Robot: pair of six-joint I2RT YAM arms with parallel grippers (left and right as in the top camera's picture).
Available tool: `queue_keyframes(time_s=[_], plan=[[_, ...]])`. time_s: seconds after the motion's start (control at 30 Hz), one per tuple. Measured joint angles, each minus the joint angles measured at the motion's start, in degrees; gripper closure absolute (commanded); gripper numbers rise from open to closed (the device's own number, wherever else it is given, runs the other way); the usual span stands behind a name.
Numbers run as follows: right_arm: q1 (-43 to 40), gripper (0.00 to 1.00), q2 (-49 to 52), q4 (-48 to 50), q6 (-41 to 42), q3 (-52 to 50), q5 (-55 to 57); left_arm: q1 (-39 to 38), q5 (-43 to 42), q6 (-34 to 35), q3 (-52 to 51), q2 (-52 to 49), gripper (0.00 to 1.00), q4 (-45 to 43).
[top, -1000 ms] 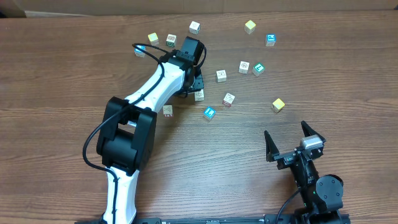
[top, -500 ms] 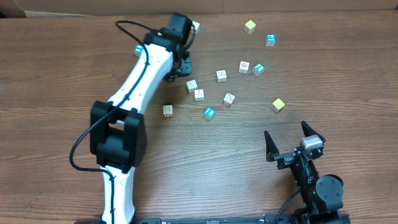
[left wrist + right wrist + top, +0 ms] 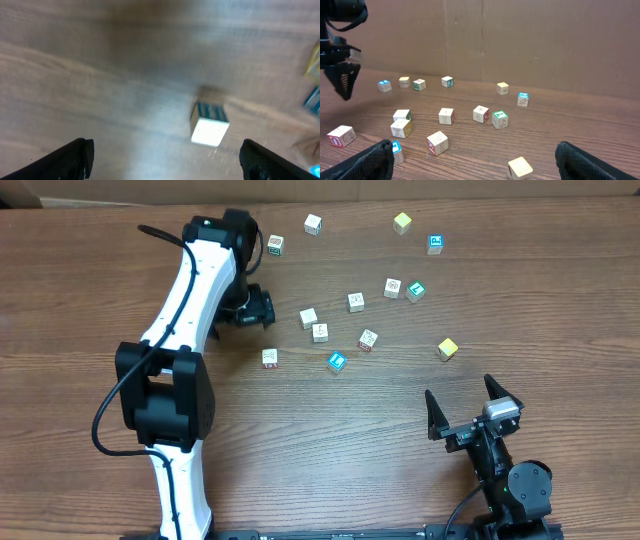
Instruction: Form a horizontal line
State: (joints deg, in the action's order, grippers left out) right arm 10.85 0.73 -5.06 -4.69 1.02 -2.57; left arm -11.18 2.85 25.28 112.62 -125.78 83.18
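Cubes (image 3: 356, 302) sit scattered apart; left wrist view blurs a white cube (image 3: 209, 128).

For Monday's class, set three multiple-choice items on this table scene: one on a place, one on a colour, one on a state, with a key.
1. In the overhead view, where does the left gripper stand from the two close white cubes? A to their left; B to their right; C over them.
2. The cube nearest the right gripper is: A blue; B yellow; C white.
3. The right gripper is: A shut on a cube; B shut, empty; C open, empty.
Key: 1 A, it hangs left of the pair. 2 B, the yellow cube lies just beyond its fingers. 3 C, its fingers stand spread with nothing between.
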Motion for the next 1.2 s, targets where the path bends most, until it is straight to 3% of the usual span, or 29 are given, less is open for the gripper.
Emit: queue_keyframes(time_s=[0.33, 0.4, 0.47, 0.67, 0.83, 1.03, 1.2], plan=[[0.0, 0.0, 0.0, 0.0, 0.04, 0.0, 0.0, -4.57, -0.72, -0.22, -8.76, 0.0, 0.11, -1.64], [0.0, 0.0, 0.0, 0.0, 0.02, 0.0, 0.0, -5.77, -0.72, -0.22, -9.94, 0.02, 0.16, -2.47], [0.0, 0.0, 0.0, -0.02, 0.0, 0.0, 0.0, -6.88, -0.76, -0.42, -11.04, 0.0, 0.29, -3.78], [0.0, 0.0, 0.0, 0.0, 0.0, 0.0, 0.0, -8.24, -0.94, -0.57, -13.49, 0.02, 0.46, -8.33], [0.02, 0.0, 0.0, 0.0, 0.02, 0.0, 0.0, -8.24, -0.9, -0.85, -15.78, 0.0, 0.48, -11.76], [0.0, 0.0, 0.0, -0.02, 0.0, 0.0, 0.02, -8.24, -0.92, -0.13, -19.15, 0.0, 0.61, -15.87], [0.0, 0.0, 0.0, -0.04, 0.02, 0.0, 0.0, -8.17, -0.96, 0.02, -19.63, 0.02, 0.6, -17.73]])
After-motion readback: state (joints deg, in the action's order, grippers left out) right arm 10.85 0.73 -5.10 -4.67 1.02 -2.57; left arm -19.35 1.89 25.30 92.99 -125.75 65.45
